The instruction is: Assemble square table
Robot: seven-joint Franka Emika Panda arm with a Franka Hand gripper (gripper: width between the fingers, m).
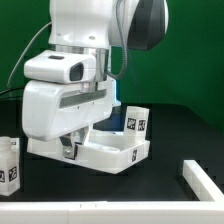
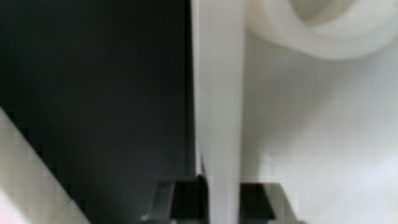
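White plastic is the material of all the furniture parts here. The largest part, the square table top [image 1: 112, 152], is held by the gripper above the table, with its raised rim upward. The gripper [image 1: 70, 148] is at the side of this slab toward the exterior view's left. In the wrist view its jaws are closed on the thin rim wall, which stands between the two dark fingertips [image 2: 178, 200].

One leg [image 1: 136, 122] with black-and-white tags stands upright at the far corner of the slab, toward the exterior view's right. It cannot be told if it sits in its socket or only stands just behind. A second leg [image 1: 8, 166] stands well apart at the exterior view's left edge and is clearly not mounted. The round corner socket [image 2: 329, 30] in the wrist view looks empty.

So the work seems to be at an early stage. At most one leg is in place, and the others are left to do. No further legs are in view.

The table [image 1: 175, 150] is black and matt. A white bar [image 1: 205, 185] lies on it toward the exterior view's right, apart from the slab. Behind the table hangs a green backdrop [image 1: 20, 30].
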